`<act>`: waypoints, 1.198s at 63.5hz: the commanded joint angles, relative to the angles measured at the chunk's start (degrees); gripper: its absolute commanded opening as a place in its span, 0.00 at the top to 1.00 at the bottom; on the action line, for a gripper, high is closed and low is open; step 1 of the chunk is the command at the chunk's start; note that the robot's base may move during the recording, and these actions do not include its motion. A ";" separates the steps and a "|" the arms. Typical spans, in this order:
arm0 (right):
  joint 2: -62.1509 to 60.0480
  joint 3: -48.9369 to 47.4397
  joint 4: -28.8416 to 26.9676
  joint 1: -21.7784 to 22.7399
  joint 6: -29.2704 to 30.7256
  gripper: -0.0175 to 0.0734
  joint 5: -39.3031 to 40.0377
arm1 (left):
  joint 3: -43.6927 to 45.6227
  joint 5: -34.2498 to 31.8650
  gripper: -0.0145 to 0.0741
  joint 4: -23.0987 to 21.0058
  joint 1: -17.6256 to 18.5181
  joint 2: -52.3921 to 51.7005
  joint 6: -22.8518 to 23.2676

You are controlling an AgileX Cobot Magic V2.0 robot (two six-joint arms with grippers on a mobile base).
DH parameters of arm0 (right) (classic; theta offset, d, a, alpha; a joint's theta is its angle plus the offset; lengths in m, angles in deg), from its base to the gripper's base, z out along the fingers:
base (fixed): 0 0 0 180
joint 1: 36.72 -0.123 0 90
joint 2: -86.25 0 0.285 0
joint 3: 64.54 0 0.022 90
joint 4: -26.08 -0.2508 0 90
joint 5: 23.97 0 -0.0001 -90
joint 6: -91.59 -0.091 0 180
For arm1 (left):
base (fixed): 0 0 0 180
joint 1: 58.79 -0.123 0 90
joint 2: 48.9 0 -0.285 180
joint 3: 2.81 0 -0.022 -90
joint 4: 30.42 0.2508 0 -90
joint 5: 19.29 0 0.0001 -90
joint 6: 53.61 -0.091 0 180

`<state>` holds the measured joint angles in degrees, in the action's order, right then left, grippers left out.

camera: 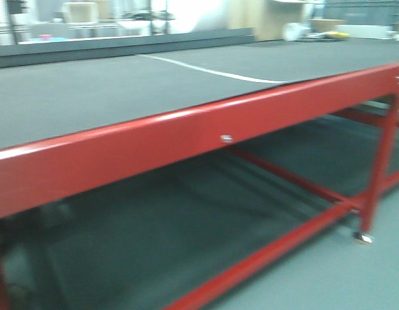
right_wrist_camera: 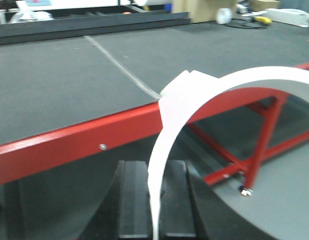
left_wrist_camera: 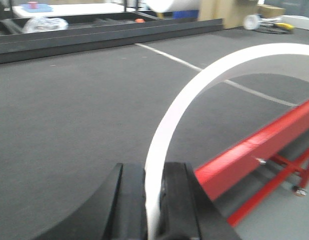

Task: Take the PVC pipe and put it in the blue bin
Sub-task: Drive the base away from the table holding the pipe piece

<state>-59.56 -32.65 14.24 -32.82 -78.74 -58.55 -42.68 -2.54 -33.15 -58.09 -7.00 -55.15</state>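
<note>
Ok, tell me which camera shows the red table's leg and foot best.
The exterior front-facing view: the leg runs full length from the rail down to its foot. The right wrist view hides its top behind the white arc; the left wrist view catches just the foot near the picture's edge.

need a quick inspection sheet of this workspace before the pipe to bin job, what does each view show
surface: dark mat table top with a white line across it; red frame along the edge.
job's things: white arc and jointed white arc, possibly PVC pipe rims, cannot tell; blue bin not seen.
clutter: crumpled plastic and white roll beyond the far edge, blurred.
grippers: left gripper shut on the white arc; right gripper shut on the jointed white arc.
cables: a dark cable near the yellow item, blurred.
surroundings: grey floor; workshop background blurred.
</note>
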 commanded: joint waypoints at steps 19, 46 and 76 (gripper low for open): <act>-0.21 0.16 0.13 0.05 0.27 0.99 1.62 | -0.10 -1.55 0.96 -0.11 0.31 -0.18 0.09; -0.21 0.16 0.13 0.05 0.27 0.99 1.62 | -0.10 -1.55 0.96 -0.11 0.31 -0.18 0.09; -0.21 0.16 0.13 0.05 0.27 0.99 1.62 | -0.10 -1.55 0.96 -0.11 0.31 -0.18 0.09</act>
<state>-59.56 -32.65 14.24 -32.82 -78.74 -58.55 -42.68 -2.54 -33.15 -58.09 -7.00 -55.15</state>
